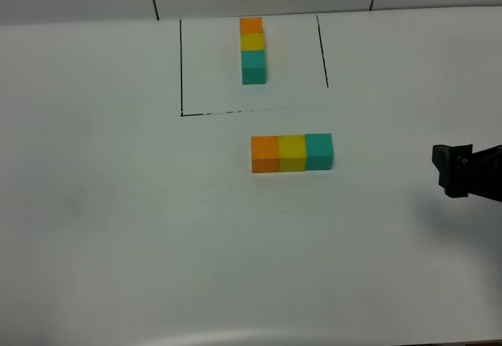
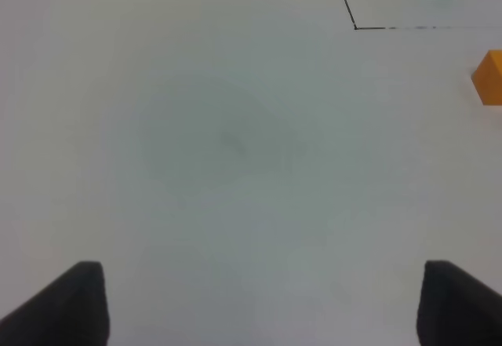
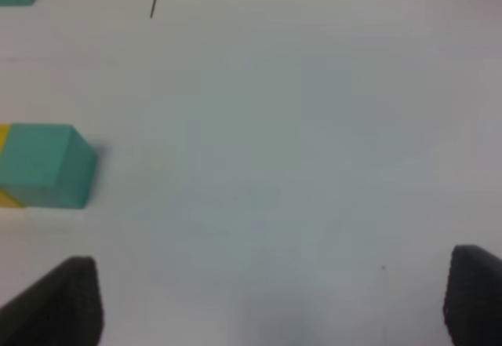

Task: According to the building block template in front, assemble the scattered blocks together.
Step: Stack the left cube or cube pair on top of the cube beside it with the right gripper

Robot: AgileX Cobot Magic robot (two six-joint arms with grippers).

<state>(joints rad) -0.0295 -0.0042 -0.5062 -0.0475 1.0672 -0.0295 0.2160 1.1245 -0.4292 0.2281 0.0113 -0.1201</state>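
White matte table, flat and smooth. At far centre, a thin black drawn outline, its near line broken. Inside it, the building block template: one row of three joined cubes, orange farthest, yellow, teal nearest. Just near of the outline, at centre, the scattered blocks: three plain matte cubes touching in one row, orange cube left, yellow cube middle, teal cube right. Right gripper well right of the row, two dark blunt fingers spread over bare table. Left gripper left of the orange cube, likewise spread, gripping no block.
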